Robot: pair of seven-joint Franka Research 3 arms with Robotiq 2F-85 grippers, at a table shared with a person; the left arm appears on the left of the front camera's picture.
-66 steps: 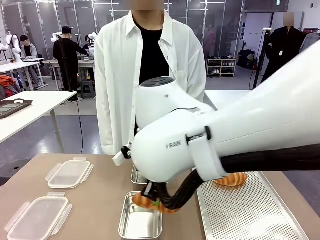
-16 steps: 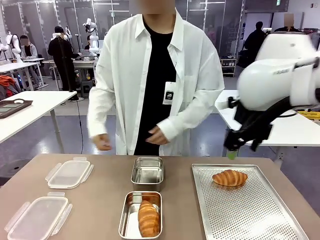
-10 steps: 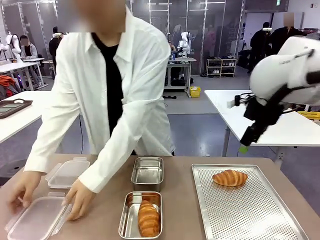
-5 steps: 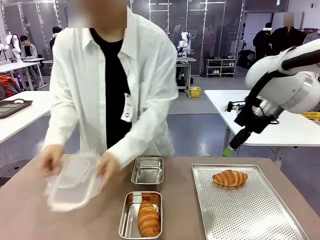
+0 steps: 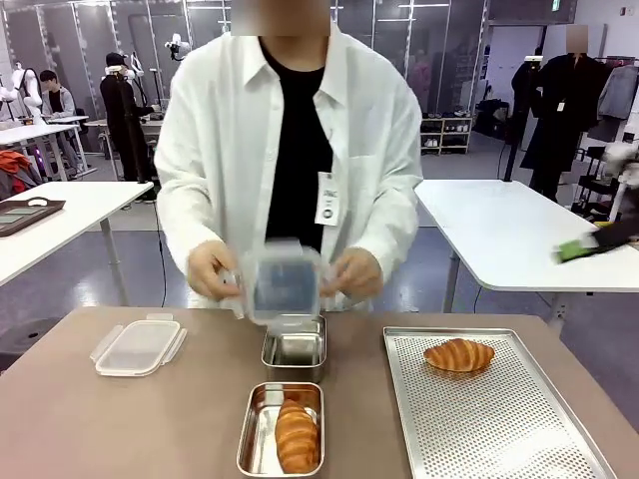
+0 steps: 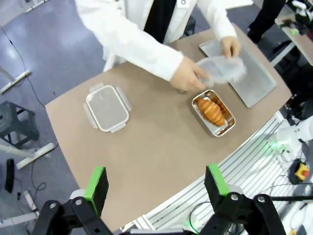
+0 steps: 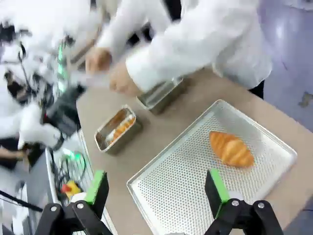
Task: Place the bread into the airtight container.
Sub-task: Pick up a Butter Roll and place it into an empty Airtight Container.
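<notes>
Bread [image 5: 297, 436], one croissant, lies in the near metal box [image 5: 254, 449] on the brown surface [image 5: 180, 419]. Behind it the far metal box [image 5: 295, 349] is empty, and a person [image 5: 290, 150] holds a clear lid [image 5: 283, 281] just above it with both hands. To the left a second lid [image 5: 140, 345] lies flat. On the tray [image 5: 499, 429] sits a second croissant [image 5: 459, 354]. High over the surface, the left pincer [image 6: 155, 180] is spread wide and holds nothing. So is the right pincer [image 7: 156, 187], up above the tray
</notes>
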